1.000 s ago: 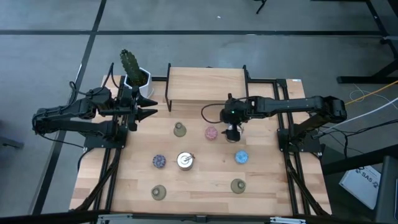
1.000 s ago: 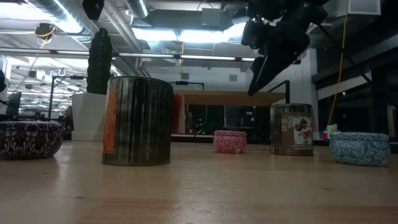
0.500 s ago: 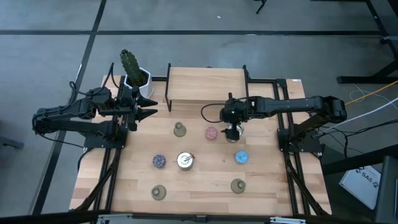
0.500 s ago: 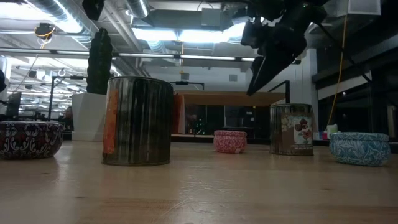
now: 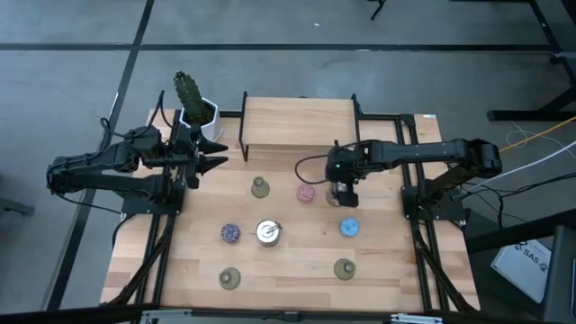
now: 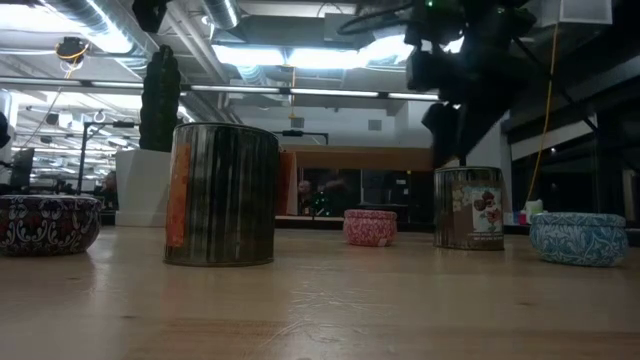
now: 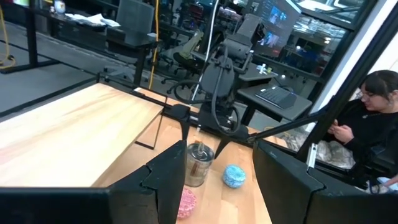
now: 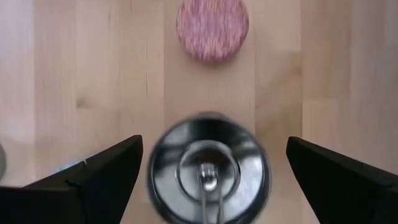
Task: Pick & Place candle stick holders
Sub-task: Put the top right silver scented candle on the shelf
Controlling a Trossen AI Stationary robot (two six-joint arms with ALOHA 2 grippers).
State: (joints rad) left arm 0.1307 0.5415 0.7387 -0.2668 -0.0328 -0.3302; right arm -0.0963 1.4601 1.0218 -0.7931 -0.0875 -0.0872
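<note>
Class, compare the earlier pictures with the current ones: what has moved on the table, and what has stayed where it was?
The right gripper has swung round to point down over the silvery cup beside the pink holder, jaws open on either side, gripping nothing. The left gripper still waits near the cactus pot. No holder has moved.

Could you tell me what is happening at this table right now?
The right gripper hangs open directly over a shiny silvery cup standing beside the pink holder, fingers on either side of it, not gripping it. The left gripper waits at the table's left edge near the cactus pot, holding nothing. The other holders sit spread across the wooden table: another silvery cup, a blue one, a dark speckled one and three olive-green ones.
</note>
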